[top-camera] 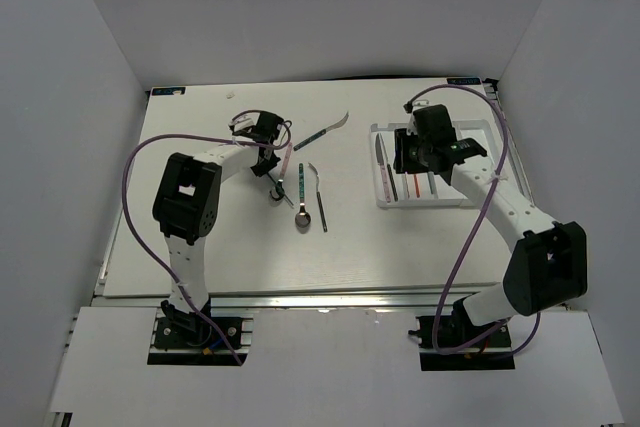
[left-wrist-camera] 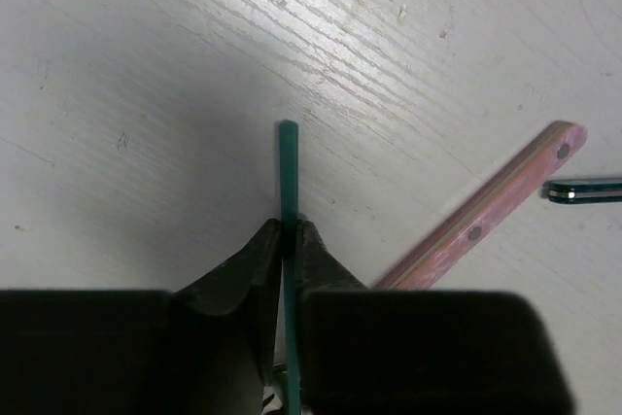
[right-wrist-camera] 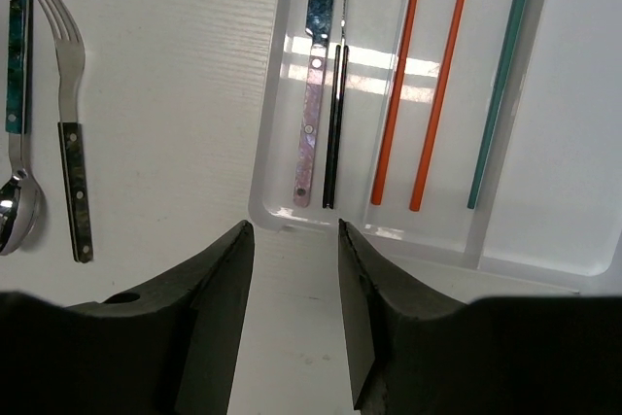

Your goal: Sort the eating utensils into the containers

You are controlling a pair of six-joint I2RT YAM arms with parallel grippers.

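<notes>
Two grippers, two very different grips. The left gripper (left-wrist-camera: 289,236) has its jaws almost pressed together, pinching a thin teal chopstick (left-wrist-camera: 288,167) right at the tips. The stick's end pokes out ahead over the table (left-wrist-camera: 146,65); can't tell if it's lifted off the surface. Beside it in that view lies a pink handle (left-wrist-camera: 486,216), clear of the fingers, and a dark teal handle (left-wrist-camera: 583,189) peeks in at the edge.

The right gripper (right-wrist-camera: 296,230) is spread about halfway with nothing between the jaws. It hangs over the near rim of the white tray (right-wrist-camera: 544,201).

The right wrist view is the only one that properly shows what's in the tray. There's a pink-handled knife (right-wrist-camera: 313,114) and a black-handled piece (right-wrist-camera: 335,123) side by side in the slot nearest the open table. Two orange chopsticks (right-wrist-camera: 398,85) are in the next slot, and a second teal stick (right-wrist-camera: 501,85) is in there with them. Outside the tray, a spoon (right-wrist-camera: 15,206) and a fork (right-wrist-camera: 70,123) lie side by side on the table.

In the top view the pinch itself is hidden under the left wrist. That view does show a curved-bladed knife (top-camera: 322,133) lying farther back on the table, between the two arms.
</notes>
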